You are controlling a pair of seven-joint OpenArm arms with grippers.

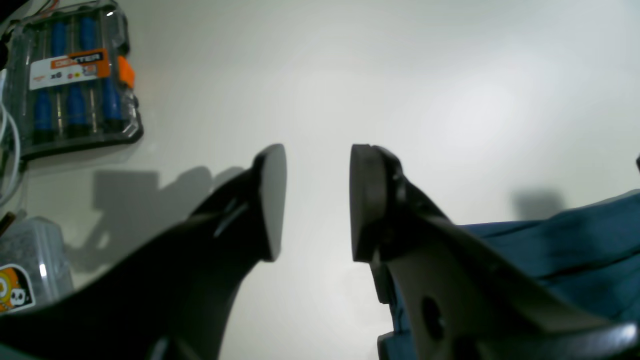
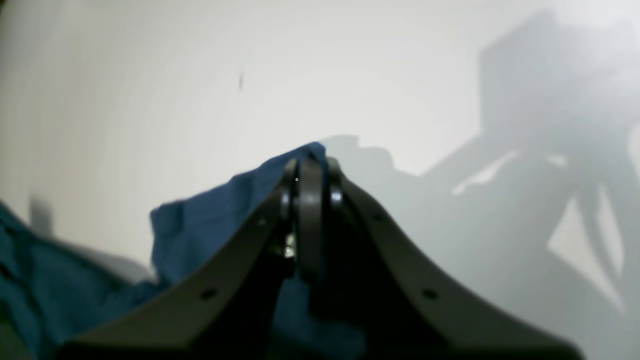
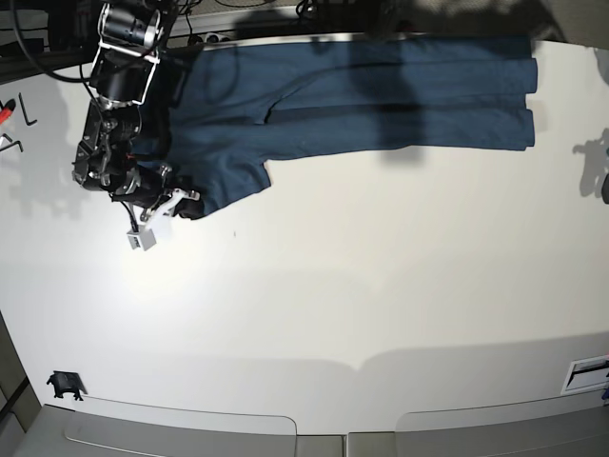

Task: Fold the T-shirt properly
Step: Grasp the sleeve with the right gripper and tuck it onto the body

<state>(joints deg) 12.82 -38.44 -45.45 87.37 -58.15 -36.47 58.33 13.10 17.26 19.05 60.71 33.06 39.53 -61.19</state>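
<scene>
The dark teal-blue T-shirt (image 3: 381,95) lies stretched along the far edge of the white table (image 3: 333,305). At its left end, one sleeve hangs toward the table's middle. My right gripper (image 3: 188,202) is at that sleeve's tip. In the right wrist view the right gripper (image 2: 310,170) is shut, with a fold of the T-shirt (image 2: 210,225) pinched between the fingers and lifted into a peak. My left gripper (image 1: 317,200) stands open over bare table with nothing between its fingers. The T-shirt (image 1: 575,245) lies just to the right of it, partly behind the right finger.
A case of blue-handled screwdrivers (image 1: 75,80) and a clear plastic box with a sticker (image 1: 25,270) lie to the left of the left gripper. A small black object (image 3: 64,384) sits at the table's near left corner.
</scene>
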